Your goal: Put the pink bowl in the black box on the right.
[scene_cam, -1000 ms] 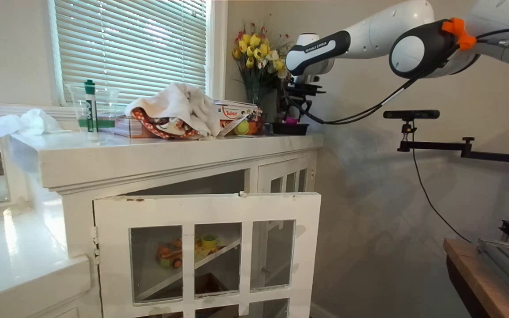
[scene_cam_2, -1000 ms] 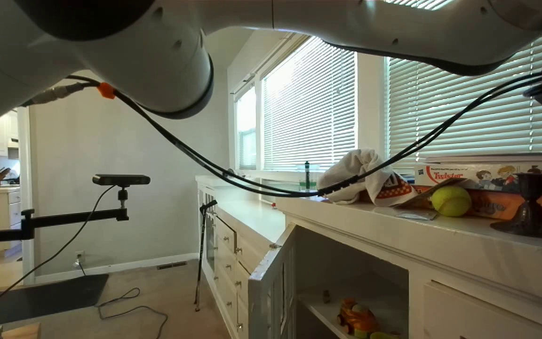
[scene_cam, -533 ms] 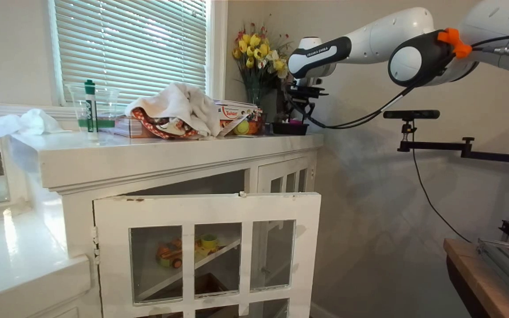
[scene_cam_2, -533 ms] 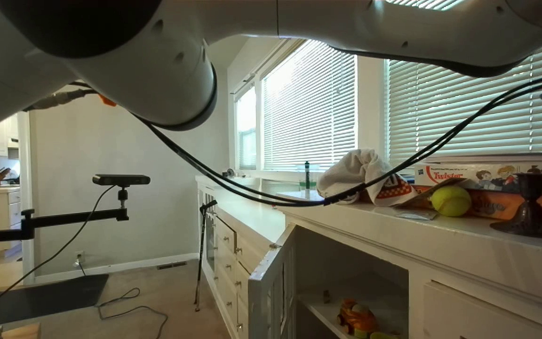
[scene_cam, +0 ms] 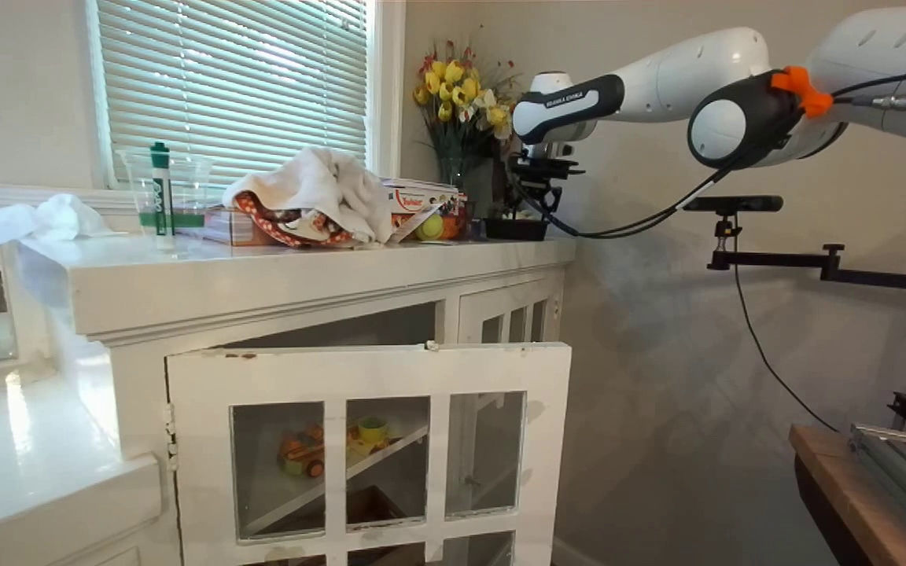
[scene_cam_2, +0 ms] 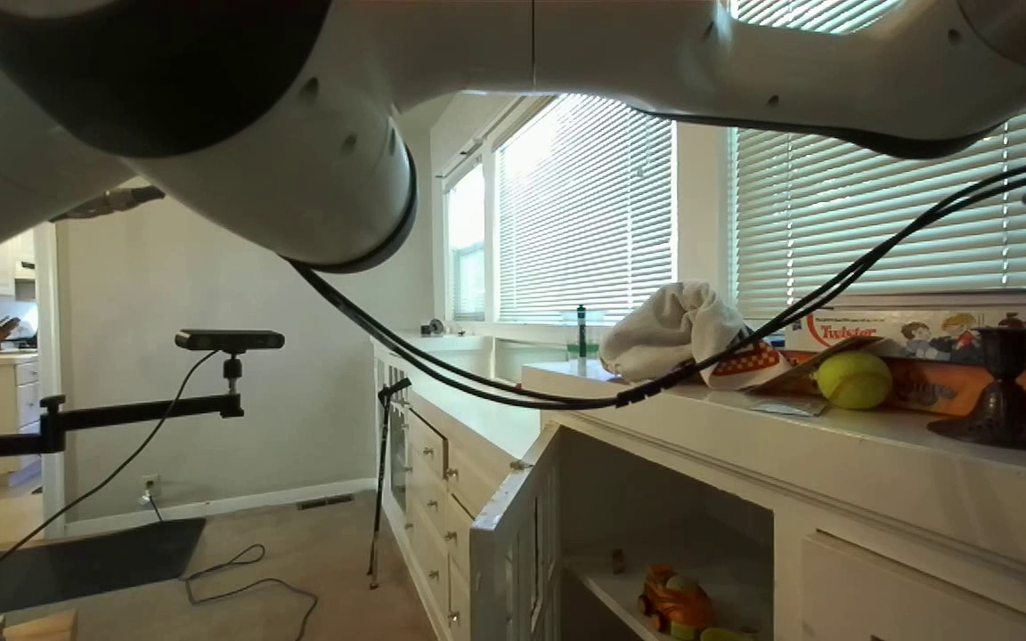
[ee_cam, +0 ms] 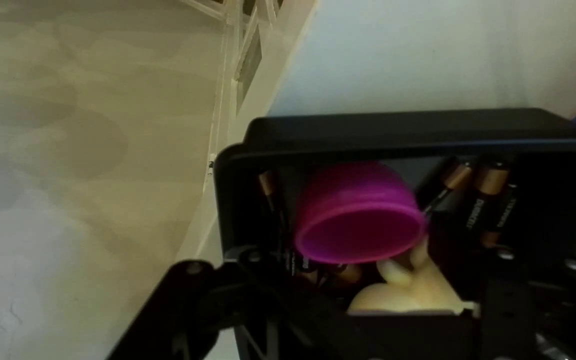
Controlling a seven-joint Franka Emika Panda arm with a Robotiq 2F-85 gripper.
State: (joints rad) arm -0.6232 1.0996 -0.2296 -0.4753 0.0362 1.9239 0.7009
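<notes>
The pink bowl (ee_cam: pixel 360 220) lies tilted on its side inside the black box (ee_cam: pixel 393 135) in the wrist view, among several batteries and a cream-yellow object. The black box (scene_cam: pixel 514 229) stands at the far end of the white cabinet top in an exterior view; there the bowl is hidden behind its wall. My gripper (scene_cam: pixel 532 209) is just above the box. In the wrist view, my gripper (ee_cam: pixel 385 275) has its dark fingers spread wide at either side, with the bowl between and beyond them, not gripped. Gripper and box are out of view in an exterior view where the arm (scene_cam_2: pixel 655 53) crosses the top.
A flower vase (scene_cam: pixel 457 157), a game box (scene_cam: pixel 421 196), a tennis ball (scene_cam_2: pixel 853 380), a dark candle holder (scene_cam_2: pixel 1005 392) and a cloth (scene_cam: pixel 327 189) share the cabinet top. A cabinet door (scene_cam: pixel 374 369) stands open below. A mounted camera (scene_cam: pixel 732 204) is near the wall.
The arm has come down a little. The pink bowl, showing just above the box rim before, has dropped out of sight in that exterior view. The gripper looks spread wider.
</notes>
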